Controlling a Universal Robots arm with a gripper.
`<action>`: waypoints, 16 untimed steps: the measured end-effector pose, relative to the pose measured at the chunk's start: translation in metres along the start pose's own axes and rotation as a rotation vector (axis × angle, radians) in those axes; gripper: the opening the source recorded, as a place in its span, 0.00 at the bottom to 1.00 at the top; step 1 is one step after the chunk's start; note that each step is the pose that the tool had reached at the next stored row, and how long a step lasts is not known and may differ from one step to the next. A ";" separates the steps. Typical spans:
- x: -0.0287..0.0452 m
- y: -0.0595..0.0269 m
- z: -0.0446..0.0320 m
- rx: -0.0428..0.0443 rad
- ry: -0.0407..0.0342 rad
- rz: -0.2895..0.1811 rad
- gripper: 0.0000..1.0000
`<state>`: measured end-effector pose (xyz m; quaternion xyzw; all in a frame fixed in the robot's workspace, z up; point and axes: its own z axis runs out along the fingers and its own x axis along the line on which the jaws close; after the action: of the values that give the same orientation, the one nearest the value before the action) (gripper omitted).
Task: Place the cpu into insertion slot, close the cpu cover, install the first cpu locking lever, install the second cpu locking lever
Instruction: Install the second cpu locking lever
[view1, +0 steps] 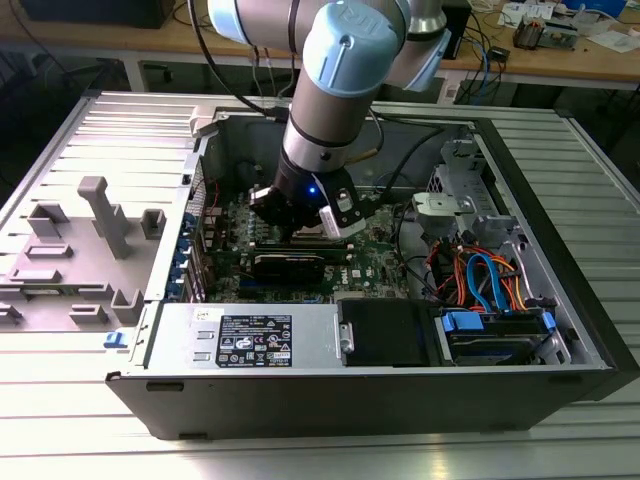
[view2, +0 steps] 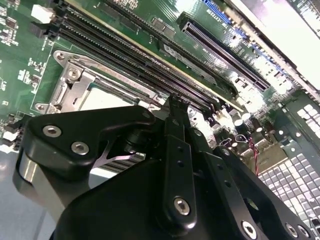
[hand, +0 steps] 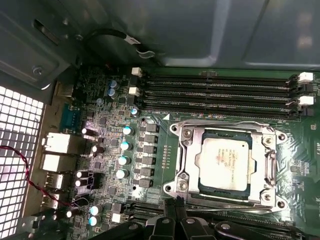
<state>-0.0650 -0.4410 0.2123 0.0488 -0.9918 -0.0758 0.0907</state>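
Observation:
The cpu (hand: 223, 162), a dull silver square, lies in the insertion slot (hand: 176, 186) on the green motherboard (view1: 375, 250). The cpu cover (hand: 269, 165), a silver frame, lies flat around the chip, whose top shows through its window. My gripper (hand: 174, 204) hangs just off the socket's edge nearest it, its two black fingertips pressed together with nothing between them. In the second wrist view the gripper (view2: 176, 101) points down beside the cover (view2: 75, 86) and the cpu (view2: 102, 99). In the exterior view the gripper (view1: 300, 225) sits low inside the open computer case.
Long black memory slots (hand: 220, 92) run along the socket's far side. Capacitors (hand: 122, 160) stand beside it. The case walls (view1: 560, 260) ring the board, with a power supply (view1: 250, 340) and coloured cables (view1: 485, 280) in front. Grey fixtures (view1: 100, 215) lie on the exterior view's left.

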 end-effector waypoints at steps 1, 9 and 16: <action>0.0004 -0.0003 0.0020 -0.0027 -0.0001 -0.001 0.11; 0.0018 -0.0004 0.0041 -0.0084 -0.0060 -0.002 0.11; 0.0128 0.0005 0.0062 -0.0086 -0.0399 -0.008 0.11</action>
<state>-0.0787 -0.4410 0.2086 0.0510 -0.9929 -0.0814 0.0708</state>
